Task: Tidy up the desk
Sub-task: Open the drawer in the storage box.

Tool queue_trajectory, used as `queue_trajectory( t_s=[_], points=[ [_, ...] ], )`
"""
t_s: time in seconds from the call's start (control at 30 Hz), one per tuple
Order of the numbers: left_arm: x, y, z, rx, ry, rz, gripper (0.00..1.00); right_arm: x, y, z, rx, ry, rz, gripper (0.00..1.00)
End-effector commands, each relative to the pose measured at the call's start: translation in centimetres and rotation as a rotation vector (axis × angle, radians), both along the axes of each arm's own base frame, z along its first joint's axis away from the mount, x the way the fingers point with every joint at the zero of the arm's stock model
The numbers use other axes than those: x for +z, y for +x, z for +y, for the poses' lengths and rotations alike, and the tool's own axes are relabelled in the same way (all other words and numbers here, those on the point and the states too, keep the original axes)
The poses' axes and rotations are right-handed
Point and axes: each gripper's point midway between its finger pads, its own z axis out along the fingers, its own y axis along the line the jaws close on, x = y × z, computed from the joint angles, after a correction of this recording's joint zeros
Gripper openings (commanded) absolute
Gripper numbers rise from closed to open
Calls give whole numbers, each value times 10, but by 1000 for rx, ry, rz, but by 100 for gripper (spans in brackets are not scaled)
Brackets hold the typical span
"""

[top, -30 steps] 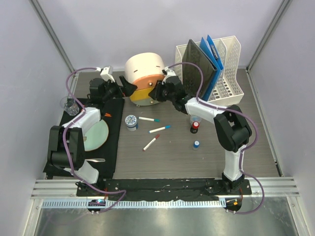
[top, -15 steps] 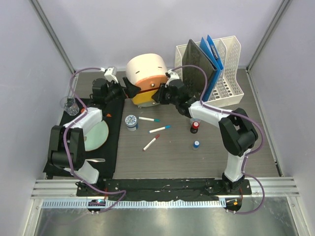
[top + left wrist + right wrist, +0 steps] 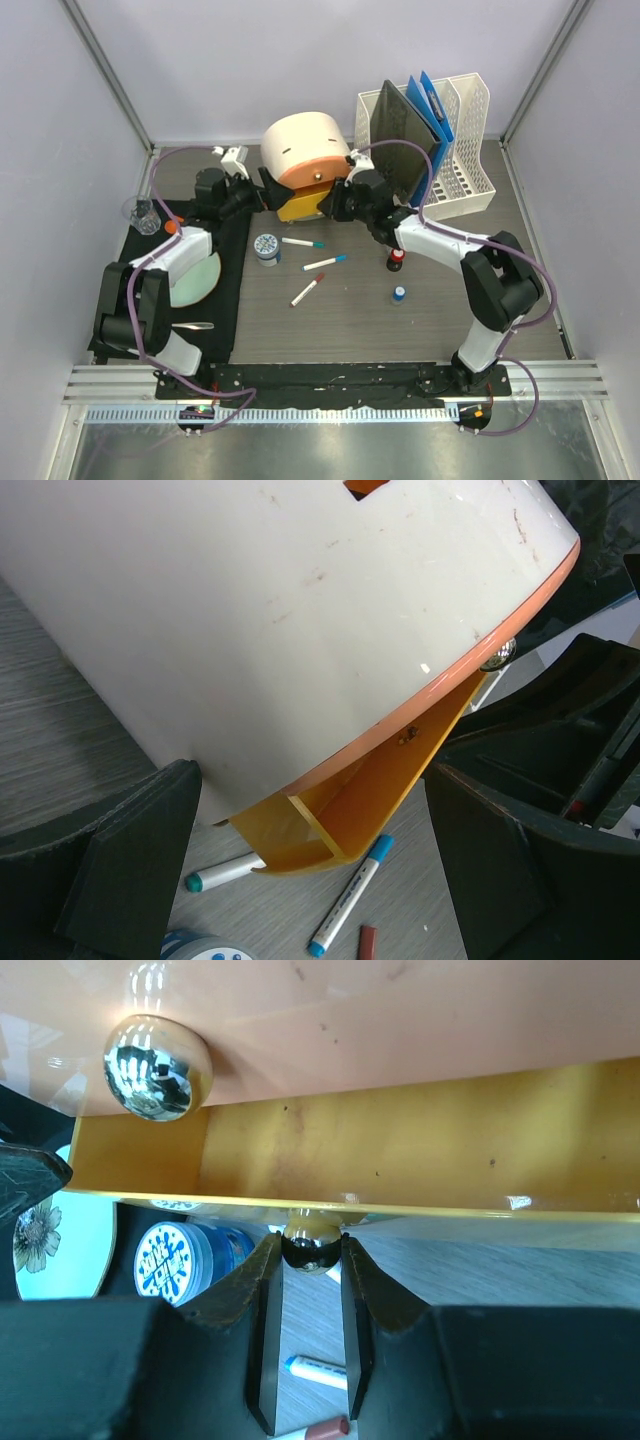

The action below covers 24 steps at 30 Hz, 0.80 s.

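The desk (image 3: 400,330) holds a round white drawer unit (image 3: 303,143) with orange fronts at the back centre. Its lowest yellow-orange drawer (image 3: 298,206) is pulled out. My right gripper (image 3: 337,200) is shut on that drawer's chrome knob (image 3: 313,1239), which sits pinched between both fingers. A second chrome knob (image 3: 157,1067) shows above it. My left gripper (image 3: 256,190) is open at the unit's left side. In the left wrist view its fingers (image 3: 130,860) straddle the white body (image 3: 280,620) and the drawer (image 3: 350,800).
Three markers (image 3: 303,243) (image 3: 325,262) (image 3: 308,290), a blue tin (image 3: 267,246), a red-capped bottle (image 3: 397,260) and a small blue-capped bottle (image 3: 400,294) lie mid-desk. A white file rack (image 3: 455,150) stands back right. A black mat (image 3: 225,300) at left holds a plate (image 3: 195,275), spoon (image 3: 195,325) and glass (image 3: 140,212).
The drawer unit has shifted right and tipped a little. The yellow drawer has come further out with my right gripper. Both grippers have moved right.
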Motion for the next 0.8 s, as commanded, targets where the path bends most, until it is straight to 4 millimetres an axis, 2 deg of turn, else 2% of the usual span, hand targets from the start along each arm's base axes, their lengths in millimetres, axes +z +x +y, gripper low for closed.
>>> queue_trajectory(
  t_s=[0.0, 0.03, 0.2, 0.37, 0.77],
  points=[
    [23, -8, -6, -9, -19, -51, 100, 24, -2, -12, -33, 8, -48, 10],
    [22, -9, -6, -11, -20, -47, 100, 20, -4, -14, -35, 2, -39, 10],
    [21, -15, -13, -25, -20, -43, 100, 28, -11, -20, -39, 6, -51, 10],
    [21, -20, -18, -28, -18, -43, 100, 21, -21, -22, -26, 4, -24, 10],
    [12, -15, -9, 47, 7, -12, 100, 21, -49, -29, 17, 0, 6, 11]
  ],
)
